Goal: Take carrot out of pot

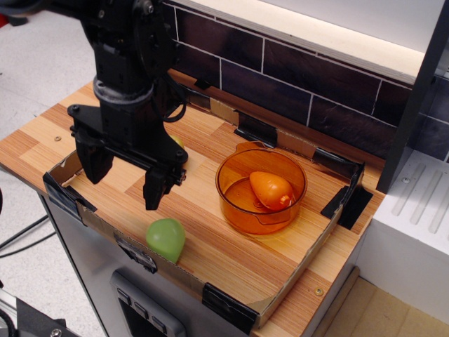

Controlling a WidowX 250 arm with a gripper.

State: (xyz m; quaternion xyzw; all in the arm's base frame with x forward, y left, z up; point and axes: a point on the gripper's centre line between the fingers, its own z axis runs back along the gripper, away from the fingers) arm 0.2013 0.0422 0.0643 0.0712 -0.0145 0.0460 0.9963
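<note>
Your gripper [125, 179] hangs over the left part of the wooden bench [231, 263] with its jaws spread wide, holding nothing and touching nothing; the two dark fingers [156, 191] point down with bare wood showing between them. The carrot [271, 189] lies inside the pot [242, 210], leaning toward the pot's right wall, well apart from your jaws. The pot stands to the right of the gripper. A green rounded toy [166, 238] sits near the bench's front edge, just below the nearer finger.
</note>
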